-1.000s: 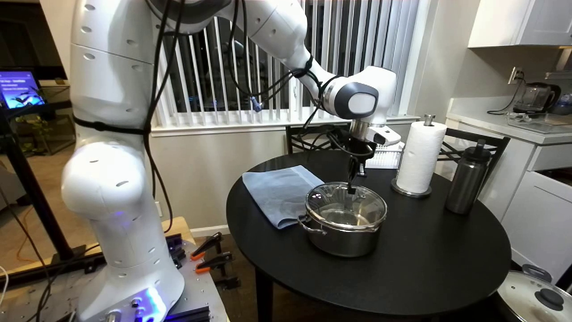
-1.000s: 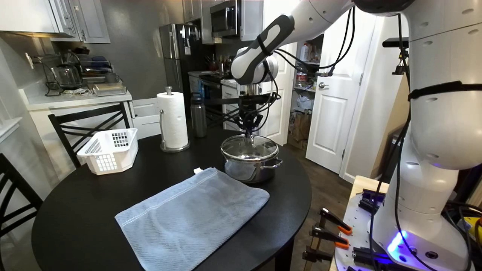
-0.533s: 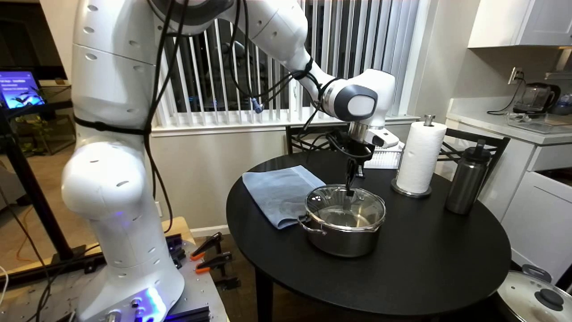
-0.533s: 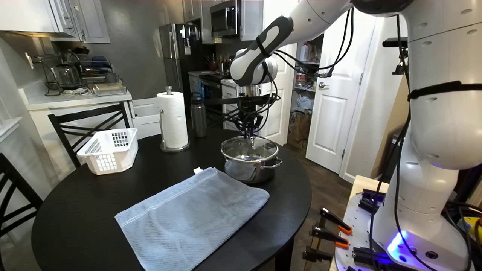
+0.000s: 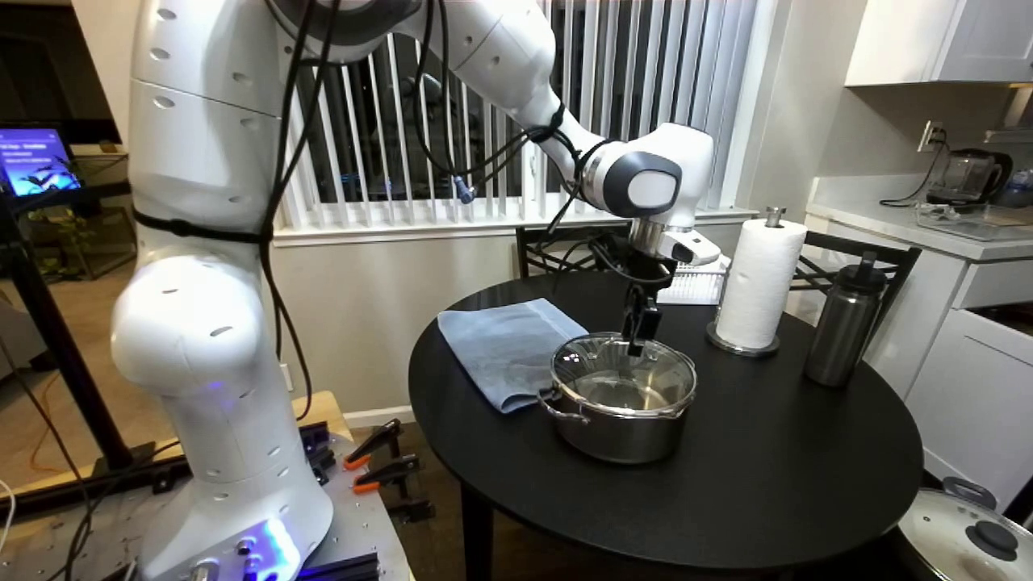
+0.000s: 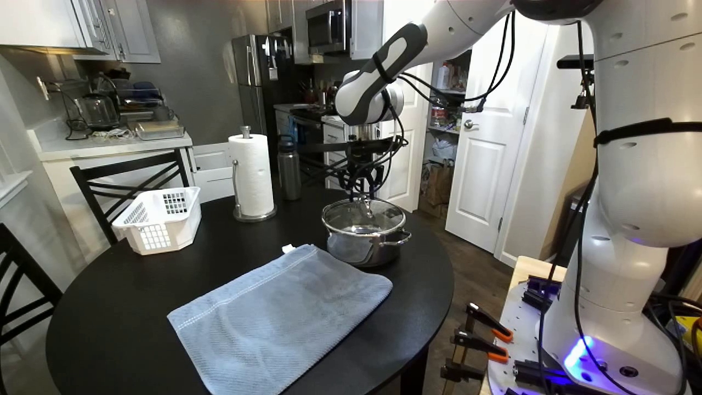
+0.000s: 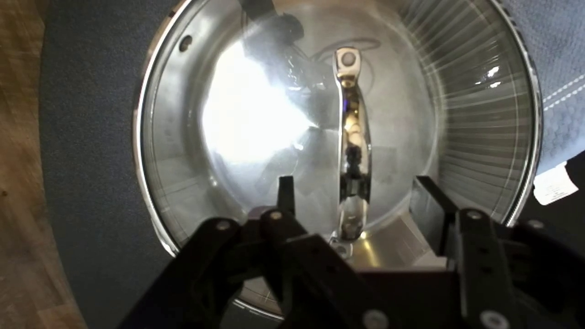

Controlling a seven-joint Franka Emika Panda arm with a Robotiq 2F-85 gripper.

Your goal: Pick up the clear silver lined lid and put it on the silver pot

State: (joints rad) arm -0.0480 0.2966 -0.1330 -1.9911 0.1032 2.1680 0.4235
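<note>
near edge of table (image 5: pixel 775 492) left bare in an exterior view, middle blocked by pot (image 5: pixel 620 434), far right edge by paper towel roll (image 5: pixel 760 282) and bottle (image 5: pixel 847 327)

The glass lid (image 6: pixel 356 221) covers the silver pot (image 6: pixel 356 249), just beside the blue cloth (image 6: pixel 285 318).

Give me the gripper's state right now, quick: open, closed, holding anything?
Gripper: open, holding nothing; its fingers stand apart, with the lid handle showing between them in the wrist view.
</note>
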